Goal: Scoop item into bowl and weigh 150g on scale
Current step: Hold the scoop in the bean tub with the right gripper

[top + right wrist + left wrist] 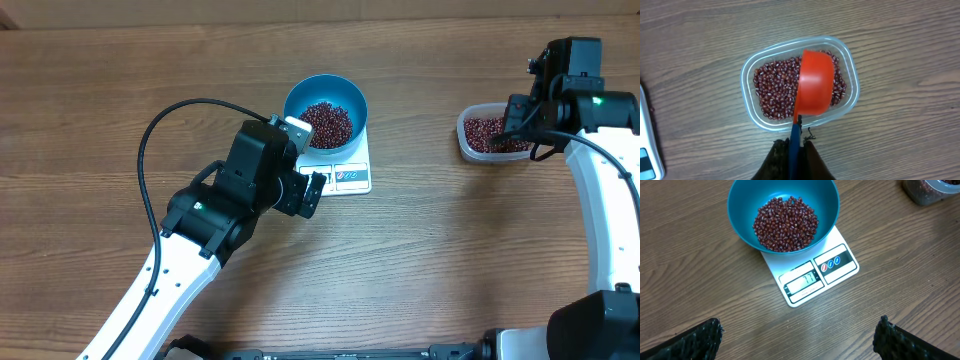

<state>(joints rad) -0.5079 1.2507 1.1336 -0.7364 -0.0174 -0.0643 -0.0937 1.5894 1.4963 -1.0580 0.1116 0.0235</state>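
My right gripper (pixel 795 150) pinched the thin blue handle (pixel 795 136) of one smooth red scoop (pixel 815 82), dome-up over one clear rounded tub (pixel 751 67) of glossy beans (pixel 772 92). My left gripper (pixel 799 336) gaped wide near one flat white scale (pixel 837 247) carrying one round blue bowl (pixel 747 202), also holding beans. Grained wooden table (pixel 450 240) lay beneath.

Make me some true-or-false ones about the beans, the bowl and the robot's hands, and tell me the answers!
1. The blue bowl sits on the scale. True.
2. The bowl is empty. False: it holds a pile of beans.
3. The right hand grips a red scoop at the clear tub. True.
4. The left hand is squeezing the bowl. False: it is open, apart from the bowl, and holds nothing.
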